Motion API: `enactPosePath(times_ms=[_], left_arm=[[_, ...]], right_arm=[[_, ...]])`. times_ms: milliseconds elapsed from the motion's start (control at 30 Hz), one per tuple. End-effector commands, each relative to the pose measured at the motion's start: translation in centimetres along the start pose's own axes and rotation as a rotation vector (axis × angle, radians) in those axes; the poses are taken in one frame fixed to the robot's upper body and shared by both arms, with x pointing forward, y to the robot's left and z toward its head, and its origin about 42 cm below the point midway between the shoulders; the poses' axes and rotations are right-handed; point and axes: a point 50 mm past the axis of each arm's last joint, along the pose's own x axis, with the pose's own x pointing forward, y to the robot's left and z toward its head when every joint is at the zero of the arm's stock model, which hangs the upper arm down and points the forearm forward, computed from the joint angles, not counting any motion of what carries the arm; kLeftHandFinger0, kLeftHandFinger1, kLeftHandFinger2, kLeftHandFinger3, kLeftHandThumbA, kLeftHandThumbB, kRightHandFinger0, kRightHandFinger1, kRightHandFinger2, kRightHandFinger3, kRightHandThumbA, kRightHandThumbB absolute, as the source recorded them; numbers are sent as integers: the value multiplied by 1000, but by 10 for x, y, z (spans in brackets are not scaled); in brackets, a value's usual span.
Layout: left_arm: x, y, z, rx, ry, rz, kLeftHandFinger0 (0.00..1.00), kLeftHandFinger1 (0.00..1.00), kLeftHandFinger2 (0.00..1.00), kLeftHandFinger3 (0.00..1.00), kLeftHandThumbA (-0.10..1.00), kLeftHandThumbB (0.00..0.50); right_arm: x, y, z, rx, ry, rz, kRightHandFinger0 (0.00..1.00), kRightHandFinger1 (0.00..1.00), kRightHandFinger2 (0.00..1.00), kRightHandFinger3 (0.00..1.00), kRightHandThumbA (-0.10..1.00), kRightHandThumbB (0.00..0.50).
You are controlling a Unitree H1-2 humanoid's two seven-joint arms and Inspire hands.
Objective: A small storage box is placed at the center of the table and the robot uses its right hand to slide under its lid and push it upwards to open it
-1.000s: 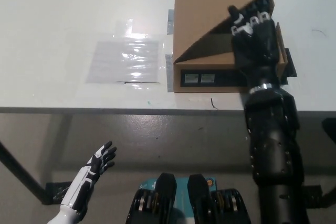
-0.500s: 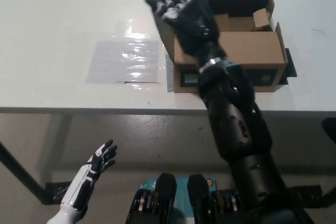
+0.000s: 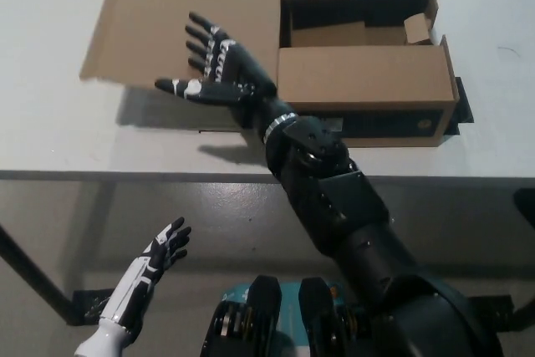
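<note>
Box of brown corrugated cardboard (image 3: 359,81) on the white table (image 3: 67,123), right of centre, long axis running left to right across the view. Large brown cardboard lid flap (image 3: 150,31) thrown wide open to the left, hinged along the box's left edge and tilted up off the tabletop (shadow beneath it). Interior exposed, dark at the back, with a small folded cardboard tab at its right end. Black right hand (image 3: 219,73) spread over the flap's inner face, fingers splayed and holding nothing, pointing away from the box; box itself just to that hand's right. Contact between hand and flap hard to judge from above. Far nearer than the white left hand (image 3: 149,272), resting open low at the left, below table level. Label on the box's front wall mostly hidden behind the black forearm.
</note>
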Motion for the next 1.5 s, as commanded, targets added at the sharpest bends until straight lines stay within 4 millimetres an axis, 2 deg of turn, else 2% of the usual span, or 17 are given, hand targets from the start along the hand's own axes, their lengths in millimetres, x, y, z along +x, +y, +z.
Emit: enactPosePath(times_ms=[0, 167, 300, 500, 533, 567, 733, 767, 867, 1000, 1033, 1100, 1167, 1233, 1333, 1400, 1467], left_arm=[[6, 5, 11, 43, -46, -25, 1000, 1000, 1000, 1000, 1000, 344], [6, 6, 11, 44, -44, -32, 1000, 1000, 1000, 1000, 1000, 339], [8, 4, 10, 45, -46, -34, 1000, 1000, 1000, 1000, 1000, 340], [4, -2, 8, 27, -37, -36, 1000, 1000, 1000, 1000, 1000, 330], [4, -2, 8, 28, -39, -36, 1000, 1000, 1000, 1000, 1000, 329], [5, -1, 8, 25, -45, -37, 1000, 1000, 1000, 1000, 1000, 326], [8, 1, 9, 25, -51, -33, 1000, 1000, 1000, 1000, 1000, 313], [8, 1, 9, 26, -50, -31, 1000, 1000, 1000, 1000, 1000, 313], [5, 0, 8, 27, -46, -26, 1000, 1000, 1000, 1000, 1000, 303], [2, 1, 5, 30, -37, -21, 1000, 1000, 1000, 1000, 1000, 309], [2, 1, 5, 29, -41, -18, 1000, 1000, 1000, 1000, 1000, 310], [-1, 4, 4, 27, -35, -11, 1000, 1000, 1000, 1000, 1000, 315], [-1, 5, 3, 15, -38, -4, 1000, 1000, 1000, 1000, 1000, 311], [-3, 1, 0, -3, -28, 0, 1000, 1000, 1000, 1000, 1000, 313], [-5, -1, -2, -1, -24, -3, 1000, 1000, 1000, 1000, 1000, 312], [-6, 1, -3, -10, -19, 1, 1000, 1000, 1000, 1000, 1000, 308], [-5, 3, -2, -10, -8, 6, 1000, 1000, 1000, 1000, 1000, 313]], right_arm=[[10, -2, 14, -109, -35, 41, 1000, 1000, 1000, 1000, 1000, 293], [4, -24, 4, -116, 15, 0, 1000, 1000, 1000, 1000, 1000, 315], [8, -28, 26, -74, -74, -7, 1000, 1000, 1000, 1000, 1000, 324], [11, -14, 114, -44, -310, 31, 1000, 1000, 1000, 1000, 1000, 305], [8, -10, 133, -42, -360, 51, 1000, 1000, 1000, 1000, 1000, 346], [-1, -4, 167, -28, -455, 87, 1000, 1000, 1000, 1000, 1000, 380], [-58, 17, 265, -31, -736, 183, 1000, 1000, 1000, 1000, 1000, 381], [-64, 18, 271, -34, -752, 191, 1000, 1000, 1000, 1000, 1000, 381], [-111, 11, 296, -78, -884, 203, 1000, 1000, 1000, 1000, 1000, 367], [-169, -10, 298, -187, -996, 157, 1000, 1000, 1000, 1000, 1000, 367], [-194, -22, 292, -239, -1026, 131, 1000, 1000, 1000, 1000, 1000, 374], [-210, -27, 284, -266, -1039, 120, 1000, 1000, 1000, 1000, 1000, 404], [-240, -41, 268, -377, -1075, 46, 1000, 1000, 1000, 1000, 1000, 373], [-281, -55, 234, -519, -1094, -40, 1000, 1000, 1000, 1000, 1000, 351], [-316, -66, 198, -563, -1059, -89, 1000, 1000, 1000, 1000, 1000, 359], [-348, -73, 159, -551, -994, -138, 1000, 1000, 1000, 1000, 1000, 372], [-364, -74, 141, -543, -960, -167, 1000, 1000, 1000, 1000, 1000, 366]])
